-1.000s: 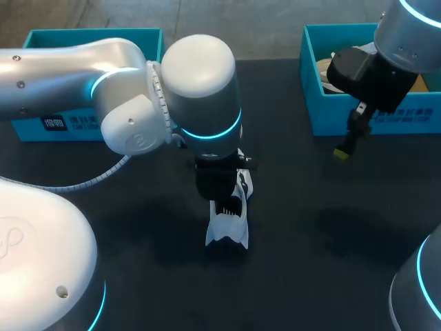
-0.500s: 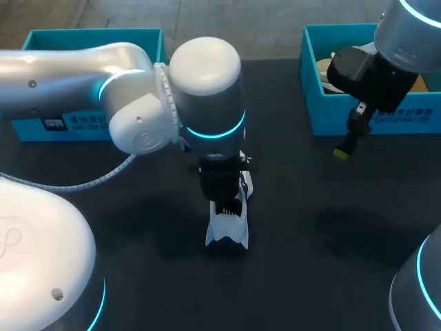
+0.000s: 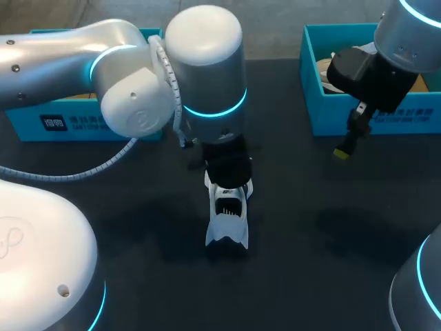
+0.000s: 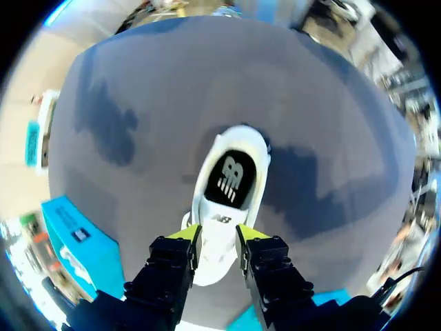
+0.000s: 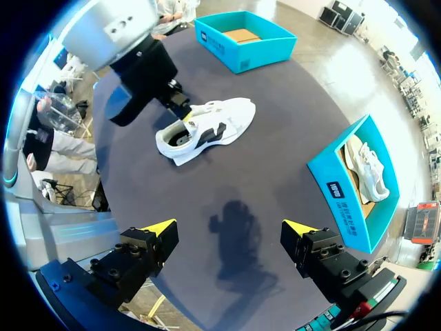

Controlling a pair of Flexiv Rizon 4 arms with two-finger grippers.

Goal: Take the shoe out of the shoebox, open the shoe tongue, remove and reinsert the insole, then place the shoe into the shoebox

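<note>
Centrally on the dark worktop (image 3: 310, 276) lies the white shoe (image 3: 226, 224), resting on its sole outside both boxes. Its long axis runs from 6 to 12 o'clock in the head view, tilted slightly toward 1 o'clock. The notched heel points to 6 o'clock, nearest the robot, and the toe end is hidden under my left arm. The shoe's mouth faces up and shows a dark insole (image 4: 231, 183) lying flat inside.

The left gripper (image 4: 218, 236) sits directly over the shoe, just toeward of the mouth, where the tongue is. Its jaws straddle white shoe material, but whether they clamp it cannot be told.

The right gripper (image 5: 227, 227) hangs at 2 o'clock from the shoe, well apart from it, with its jaws spread wide over the worktop.

A teal left shoebox (image 3: 89, 127) stands at 10 o'clock, with brown cardboard (image 5: 241, 34) on its floor. A teal right shoebox (image 3: 372, 117) stands at 2 o'clock, holding a second white shoe (image 5: 368, 169).
</note>
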